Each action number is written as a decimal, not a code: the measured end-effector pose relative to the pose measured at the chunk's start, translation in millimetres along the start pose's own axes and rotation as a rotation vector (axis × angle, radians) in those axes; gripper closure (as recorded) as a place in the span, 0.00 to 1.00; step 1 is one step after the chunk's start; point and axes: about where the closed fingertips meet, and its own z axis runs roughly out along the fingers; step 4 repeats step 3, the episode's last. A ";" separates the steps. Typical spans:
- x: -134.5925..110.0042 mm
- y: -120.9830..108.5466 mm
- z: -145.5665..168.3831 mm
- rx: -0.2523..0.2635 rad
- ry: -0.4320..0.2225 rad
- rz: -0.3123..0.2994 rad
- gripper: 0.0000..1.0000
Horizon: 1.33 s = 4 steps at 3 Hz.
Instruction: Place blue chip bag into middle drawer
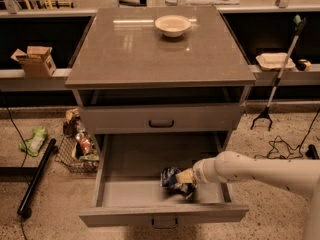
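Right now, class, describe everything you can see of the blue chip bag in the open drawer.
The blue chip bag is a small, crinkled, dark-blue packet with white markings, and it looks like shiny foil. It lies low in the pulled-out middle drawer, right of centre and near the front panel. The gripper, at the end of the white arm reaching in from the right, is against the bag's right side. It is opening, not gripping the bag. Nothing else in the drawer touches the bag.

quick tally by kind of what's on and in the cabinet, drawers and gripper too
bowl: 1
blue chip bag: 1
drawers: 2, open middle drawer and shut upper drawer
gripper: 1, at the bag inside the middle drawer
total: 5
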 end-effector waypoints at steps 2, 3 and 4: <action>-56.9 4.5 -60.7 -0.142 -0.135 -0.090 0.00; -84.9 14.9 -93.7 -0.192 -0.166 -0.189 0.00; -84.9 14.9 -93.7 -0.192 -0.166 -0.189 0.00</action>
